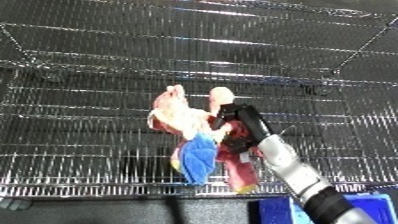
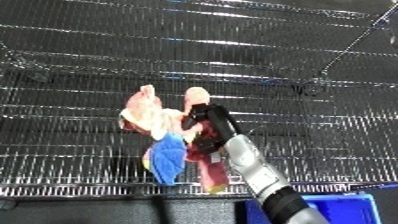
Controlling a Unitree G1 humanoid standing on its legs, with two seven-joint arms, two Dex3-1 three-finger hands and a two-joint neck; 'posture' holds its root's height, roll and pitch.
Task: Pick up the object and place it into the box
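Pink and blue, the soft doll (image 1: 194,142) hangs in our right hand (image 1: 238,131), whose black fingers curl round its middle, over the wire-mesh floor (image 1: 80,100). Our left hand shows nowhere. The blue bin (image 2: 342,206) sits at about five o'clock, only its corner visible. We judge the dangling legs could snag the bin's rim, or the limp body slip out sideways.

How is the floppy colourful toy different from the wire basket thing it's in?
The soft pink, blue and red stuffed toy is colourful cloth; the shiny metal wire-mesh bin is bare silver wire. The toy is small and floppy, held by the robot's black right hand; the bin is wide and stiff, spreading around it. Both sit in front of the robot.
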